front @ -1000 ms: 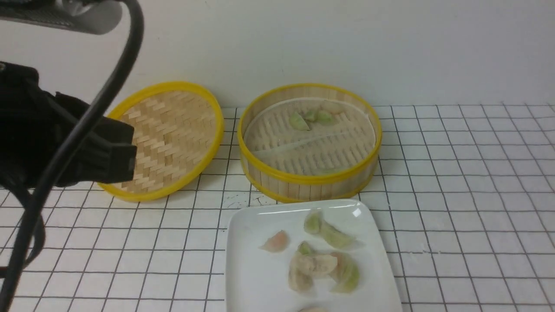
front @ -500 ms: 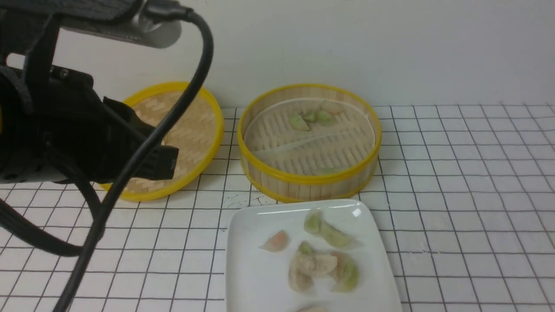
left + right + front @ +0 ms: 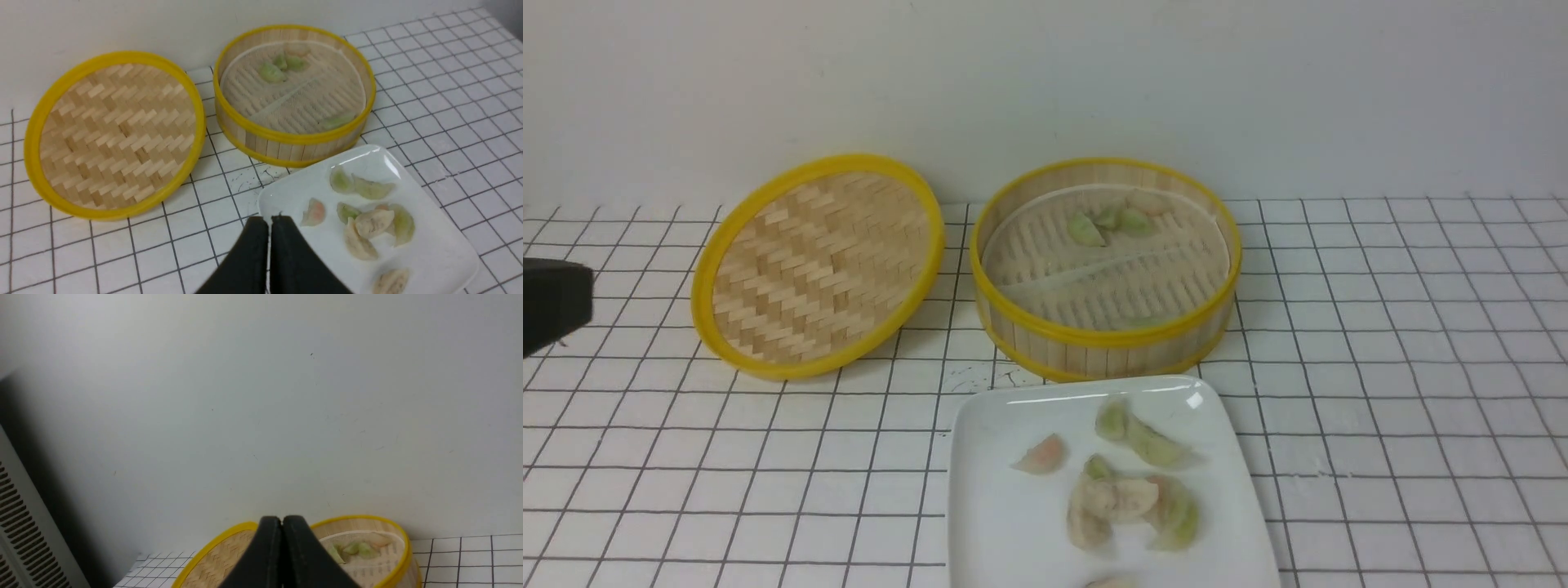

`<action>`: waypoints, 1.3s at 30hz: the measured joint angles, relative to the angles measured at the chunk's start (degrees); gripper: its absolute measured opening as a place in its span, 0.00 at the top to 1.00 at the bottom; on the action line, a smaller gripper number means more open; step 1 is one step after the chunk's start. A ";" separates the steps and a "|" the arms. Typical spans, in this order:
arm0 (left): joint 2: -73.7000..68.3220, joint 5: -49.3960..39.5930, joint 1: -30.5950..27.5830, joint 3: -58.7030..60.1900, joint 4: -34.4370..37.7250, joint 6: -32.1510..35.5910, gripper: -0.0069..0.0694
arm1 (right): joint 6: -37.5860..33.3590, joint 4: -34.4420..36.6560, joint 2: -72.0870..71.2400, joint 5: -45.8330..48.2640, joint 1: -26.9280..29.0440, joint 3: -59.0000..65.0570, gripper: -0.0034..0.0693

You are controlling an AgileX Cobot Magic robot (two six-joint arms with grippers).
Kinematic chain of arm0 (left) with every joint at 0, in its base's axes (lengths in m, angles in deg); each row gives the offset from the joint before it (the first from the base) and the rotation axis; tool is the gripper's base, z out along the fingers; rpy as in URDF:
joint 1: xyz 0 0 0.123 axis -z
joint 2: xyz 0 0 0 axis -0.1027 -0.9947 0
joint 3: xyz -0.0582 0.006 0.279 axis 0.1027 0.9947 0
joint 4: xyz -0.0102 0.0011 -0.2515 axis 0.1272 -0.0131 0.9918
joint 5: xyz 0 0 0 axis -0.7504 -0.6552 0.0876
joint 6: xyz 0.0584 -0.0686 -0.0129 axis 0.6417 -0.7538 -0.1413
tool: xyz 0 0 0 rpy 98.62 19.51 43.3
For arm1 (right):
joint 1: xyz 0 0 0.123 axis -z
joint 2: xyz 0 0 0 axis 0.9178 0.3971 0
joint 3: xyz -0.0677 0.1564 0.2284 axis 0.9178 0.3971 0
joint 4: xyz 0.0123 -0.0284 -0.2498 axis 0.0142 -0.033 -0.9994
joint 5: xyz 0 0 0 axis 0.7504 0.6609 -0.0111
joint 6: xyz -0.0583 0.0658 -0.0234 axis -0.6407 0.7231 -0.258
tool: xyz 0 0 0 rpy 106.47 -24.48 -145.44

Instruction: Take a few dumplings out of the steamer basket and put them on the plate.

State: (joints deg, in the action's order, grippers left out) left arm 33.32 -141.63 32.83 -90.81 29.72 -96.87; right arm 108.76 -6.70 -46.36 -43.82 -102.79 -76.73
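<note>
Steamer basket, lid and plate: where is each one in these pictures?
Steamer basket (image 3: 1094,358), front view, front slat wall.
Lid (image 3: 818,265), front view, woven middle.
Plate (image 3: 992,514), front view, bare left part.

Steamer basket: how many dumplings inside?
5. At the steamer basket far wall: three green dumplings and a pinkish dumpling. One more green dumpling lies by the near wall. Overlap may hide more.

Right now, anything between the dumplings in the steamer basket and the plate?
Only the near wall of the steamer basket itself: most dumplings sit at its far side and must be lifted over it. The lid lies off to the left, not covering. The plate sits just in front, its left part bare.
</note>
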 joint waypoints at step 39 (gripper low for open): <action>37.08 32.48 -33.59 55.17 17.21 30.34 0.92 | 0.14 -0.17 0.00 0.62 0.00 0.00 0.97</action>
State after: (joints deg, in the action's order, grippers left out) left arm 70.40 -109.15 -0.76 -35.64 46.93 -66.53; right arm 108.90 -6.87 -46.36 -43.19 -102.79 -76.73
